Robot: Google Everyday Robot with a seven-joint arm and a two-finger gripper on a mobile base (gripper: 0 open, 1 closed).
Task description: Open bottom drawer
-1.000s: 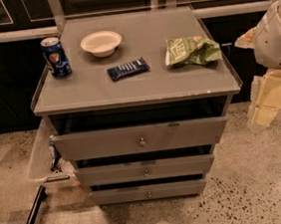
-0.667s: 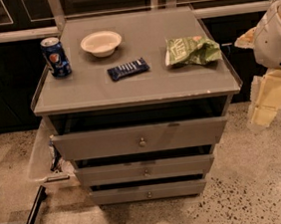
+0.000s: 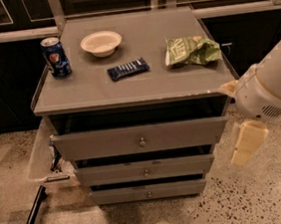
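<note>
The grey cabinet (image 3: 127, 85) has three drawer fronts stacked in steps. The bottom drawer (image 3: 119, 195) is the slimmest front, lowest on the cabinet, with a tiny round knob (image 3: 149, 194) at its centre. A dark gap shows above it. The mid-sized front (image 3: 112, 174) and the tallest front (image 3: 98, 143) sit above it, and the tallest stands out a little. My gripper (image 3: 241, 157) hangs as a cream-coloured piece under the white arm (image 3: 273, 87), to the right of the cabinet. It is level with the middle drawer and touches nothing.
On the cabinet top stand a blue soda can (image 3: 56, 57), a white bowl (image 3: 101, 42), a dark blue snack bar (image 3: 128, 68) and a green chip bag (image 3: 191, 50). A pale bin (image 3: 39, 154) sits at the cabinet's left. The floor is speckled stone.
The arm and gripper have moved down and to the left, closer to the cabinet's right side. The drawers and the things on top have not moved.
</note>
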